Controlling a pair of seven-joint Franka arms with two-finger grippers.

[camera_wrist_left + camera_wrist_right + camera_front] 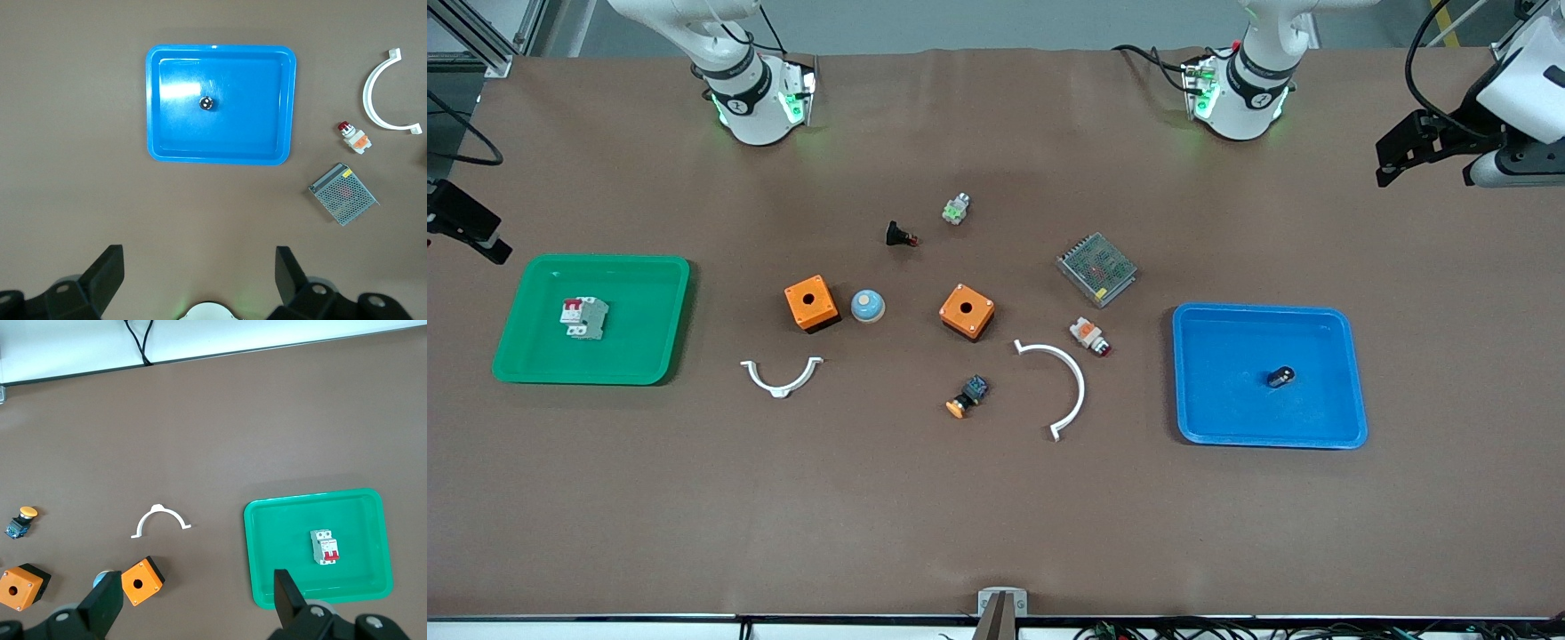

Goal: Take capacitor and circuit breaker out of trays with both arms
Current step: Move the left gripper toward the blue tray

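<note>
Above table, left hand (197,283) & right hand (193,603) wide open, empty.

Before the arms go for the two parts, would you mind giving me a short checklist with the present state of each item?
1. Circuit breaker lies in the green tray, nothing on it: ok.
2. Capacitor lies in the blue tray, apart from its walls: ok.
3. Right gripper fingers open, holding nothing: ok.
4. Left gripper fingers open, holding nothing: ok.
5. Left gripper over the capacitor: not ok, it hangs over bare table beside the blue tray.
6. Right gripper over the circuit breaker: not ok, it sits off the green tray's edge.
</note>
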